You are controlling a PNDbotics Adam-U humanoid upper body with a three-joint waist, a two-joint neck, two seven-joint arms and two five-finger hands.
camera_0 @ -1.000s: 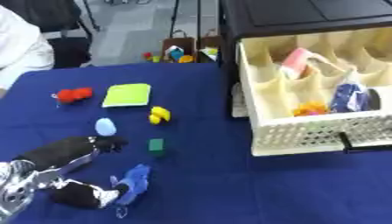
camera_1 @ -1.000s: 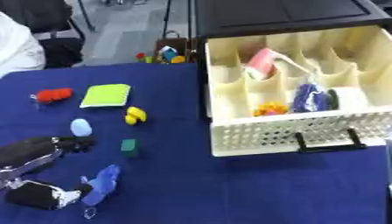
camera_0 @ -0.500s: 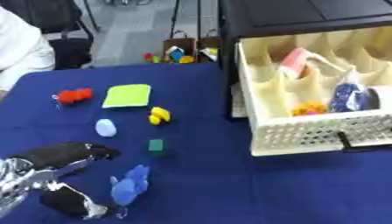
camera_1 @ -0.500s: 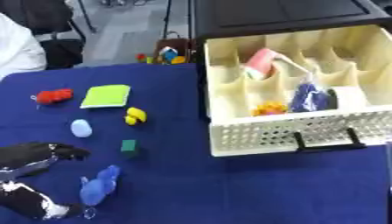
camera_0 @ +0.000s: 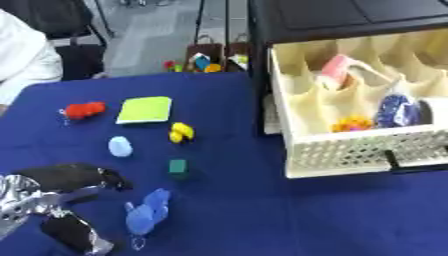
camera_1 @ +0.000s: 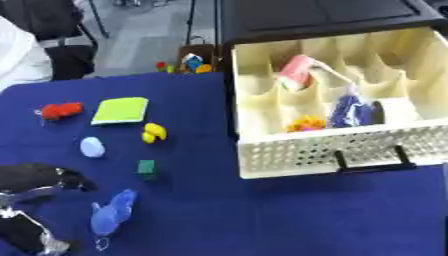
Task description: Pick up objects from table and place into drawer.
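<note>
Here the left hand (camera_0: 66,182) hovers, fingers relaxed and holding nothing.
Just right of it lies the blue toy (camera_0: 147,215); beyond it sit green, pale blue, yellow and red pieces. The drawer (camera_1: 341,150) already holds several items; most remain out.

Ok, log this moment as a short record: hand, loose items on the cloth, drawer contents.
surface: blue cloth
left hand: lower left corner, fingers spread apart, holding nothing visible, beside the blue toy
right hand: not in view
loose items: red toy, lime green pad, yellow toy, pale blue oval piece, dark green block, blue toy
drawer: cream, open, divided into compartments
drawer contents: pink item, orange item, dark blue item
</note>
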